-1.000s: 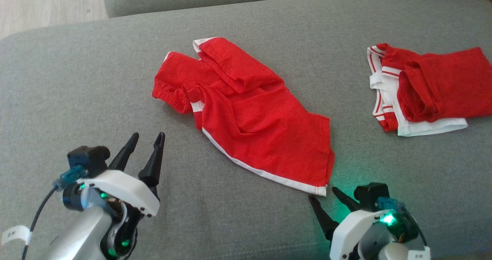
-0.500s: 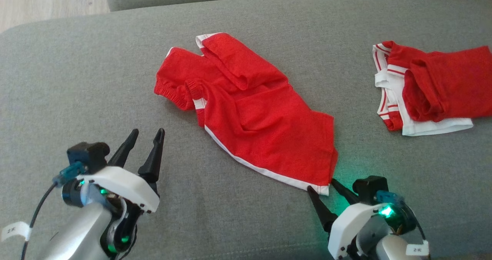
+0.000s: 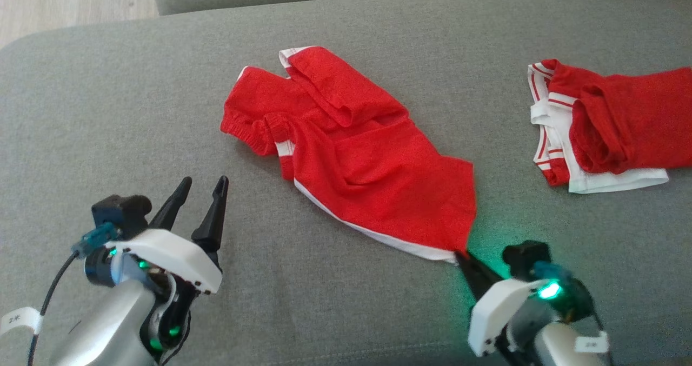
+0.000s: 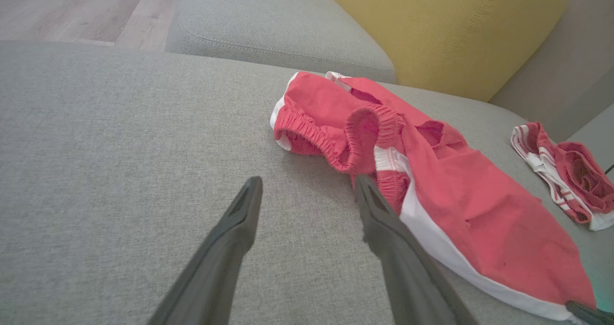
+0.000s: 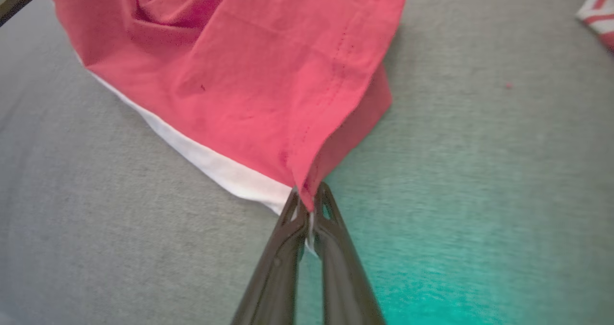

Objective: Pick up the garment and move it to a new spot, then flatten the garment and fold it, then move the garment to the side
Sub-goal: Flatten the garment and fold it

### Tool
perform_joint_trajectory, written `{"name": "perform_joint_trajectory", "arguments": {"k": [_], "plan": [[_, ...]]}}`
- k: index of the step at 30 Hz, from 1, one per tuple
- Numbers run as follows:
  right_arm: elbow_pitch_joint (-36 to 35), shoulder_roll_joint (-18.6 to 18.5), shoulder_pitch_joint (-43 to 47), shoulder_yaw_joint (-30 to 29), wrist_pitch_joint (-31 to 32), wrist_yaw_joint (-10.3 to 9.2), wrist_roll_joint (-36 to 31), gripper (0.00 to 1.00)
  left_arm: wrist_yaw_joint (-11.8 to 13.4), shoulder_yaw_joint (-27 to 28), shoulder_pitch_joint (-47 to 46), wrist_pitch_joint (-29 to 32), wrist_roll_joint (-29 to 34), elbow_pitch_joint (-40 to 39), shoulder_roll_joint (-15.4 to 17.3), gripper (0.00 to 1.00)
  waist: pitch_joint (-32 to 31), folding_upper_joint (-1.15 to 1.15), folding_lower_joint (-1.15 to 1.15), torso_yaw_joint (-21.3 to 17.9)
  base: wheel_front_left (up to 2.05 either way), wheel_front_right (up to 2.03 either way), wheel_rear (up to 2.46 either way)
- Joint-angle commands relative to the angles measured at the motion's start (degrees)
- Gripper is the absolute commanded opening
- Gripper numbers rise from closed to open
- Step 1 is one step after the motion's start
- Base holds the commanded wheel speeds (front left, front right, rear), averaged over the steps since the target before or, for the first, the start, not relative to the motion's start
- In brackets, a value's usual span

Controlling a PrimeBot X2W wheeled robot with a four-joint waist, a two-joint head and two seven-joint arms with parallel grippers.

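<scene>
Two claws sit low on the grey sofa. My right claw, spread beside the hem half a second ago, now pinches the near white-trimmed corner of the red shorts. My left claw gapes wide, holding nothing, near the waistband. The shorts lie crumpled mid-cushion. Farther right, well apart, lies a second red-and-white garment, and a yellow cushion stands behind.

Left jaws spread wide, fingers pointing up, forearm lower left. Right jaws pinched together on garment corner, lower right.
</scene>
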Motion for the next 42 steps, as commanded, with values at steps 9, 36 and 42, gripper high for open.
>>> {"name": "perform_joint_trajectory", "arguments": {"k": [9,36,42], "plan": [[-4.9,-4.3,-2.2,-6.2,0.9,0.11,-1.0,0.00,-3.3,-0.6,-3.0,0.1,1.3,-0.4,0.0,1.00,-0.6,0.00,0.00,-1.2,0.00,0.00,0.00],[-5.0,-3.3,-4.1,-4.6,1.7,0.11,-0.2,0.00,-10.1,-13.7,-6.1,1.3,13.7,9.7,0.7,1.00,0.1,0.00,0.00,-1.3,0.00,0.00,0.00],[-5.1,-3.6,-4.7,-3.8,1.8,0.11,-0.2,0.00,-8.7,-15.2,-9.6,0.3,17.1,17.2,-2.7,1.00,0.4,0.00,0.00,-2.4,0.00,0.00,0.00]]}}
